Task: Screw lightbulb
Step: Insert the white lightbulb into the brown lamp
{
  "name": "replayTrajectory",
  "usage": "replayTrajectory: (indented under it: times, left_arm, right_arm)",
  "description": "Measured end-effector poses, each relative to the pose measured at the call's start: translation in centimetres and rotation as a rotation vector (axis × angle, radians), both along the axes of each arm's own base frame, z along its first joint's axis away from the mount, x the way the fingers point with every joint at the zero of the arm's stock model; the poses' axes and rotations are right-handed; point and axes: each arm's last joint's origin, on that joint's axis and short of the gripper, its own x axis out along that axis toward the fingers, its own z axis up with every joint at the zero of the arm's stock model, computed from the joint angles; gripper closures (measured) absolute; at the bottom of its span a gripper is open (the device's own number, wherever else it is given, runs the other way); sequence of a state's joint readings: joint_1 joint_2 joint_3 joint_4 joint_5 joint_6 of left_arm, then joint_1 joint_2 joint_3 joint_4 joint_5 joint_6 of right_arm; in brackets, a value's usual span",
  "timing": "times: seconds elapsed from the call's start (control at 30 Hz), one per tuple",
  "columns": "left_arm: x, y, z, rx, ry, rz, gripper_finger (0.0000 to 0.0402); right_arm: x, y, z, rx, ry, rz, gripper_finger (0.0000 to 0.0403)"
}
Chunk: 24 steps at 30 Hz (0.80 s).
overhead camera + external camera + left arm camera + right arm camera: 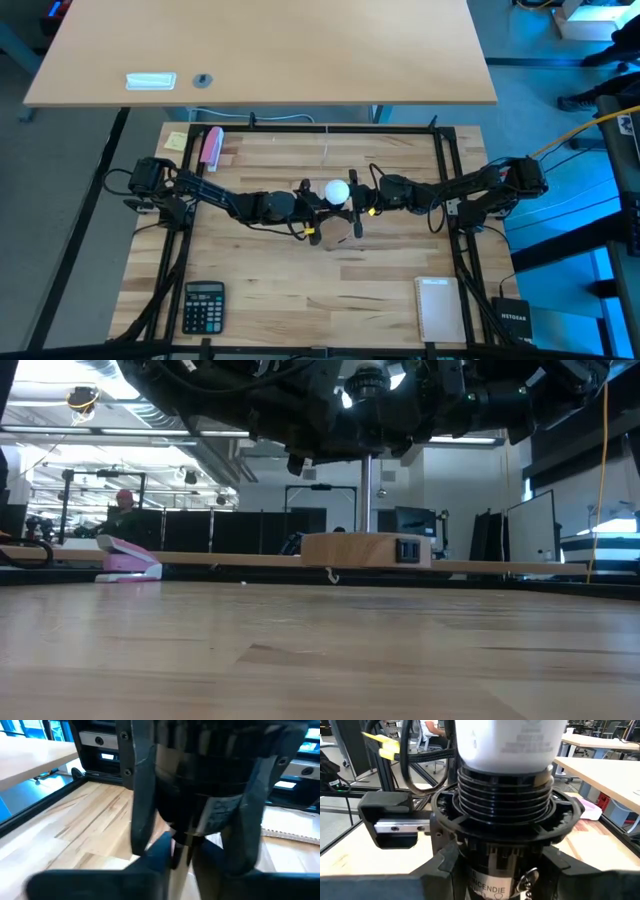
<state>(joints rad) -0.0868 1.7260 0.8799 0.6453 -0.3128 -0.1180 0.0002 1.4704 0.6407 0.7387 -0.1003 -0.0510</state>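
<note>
The wooden table (300, 270) is made of light planks with a black frame around it. A calculator (203, 306) lies near one front corner. A white notepad (438, 308) lies near the other front corner. A pink stapler (211, 146) and a yellow sticky note (176, 140) lie at the back.

Your site: robotics lab / open-plan workshop. Evidence: butcher-block bench (300, 290) in black frame rails (100, 190), pale desk (260, 50) at far side, dark partition screens (230, 530), monitors (415, 520), exposed ceiling ducts (130, 420), person seated far left (122, 510).
</note>
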Motion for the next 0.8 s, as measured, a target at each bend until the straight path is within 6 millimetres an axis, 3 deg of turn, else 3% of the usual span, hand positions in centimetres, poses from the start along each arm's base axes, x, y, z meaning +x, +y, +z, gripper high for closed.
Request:
replayTrajectory:
  times: [0.07,0.27,0.57,0.8]
  left_arm:
    - [0.00,-0.21,0.05,0.026,0.000,-0.009,0.0375]
    - [0.01,-0.40,0.16,0.042,-0.008,-0.015,0.0376]
    - [0.01,-0.42,0.16,0.048,-0.007,-0.017,0.0376]
    - [-0.03,-0.53,0.19,0.064,-0.007,0.013,0.0374]
  right_arm:
    - [0.00,-0.02,0.01,0.003,-0.001,0.001,0.0255]
    - [0.01,0.03,0.03,0.004,-0.001,0.007,0.0252]
    - [-0.01,-0.02,0.03,0.054,0.009,0.000,0.0100]
    - [-0.35,-0.01,0.74,0.043,-0.013,-0.008,0.0063]
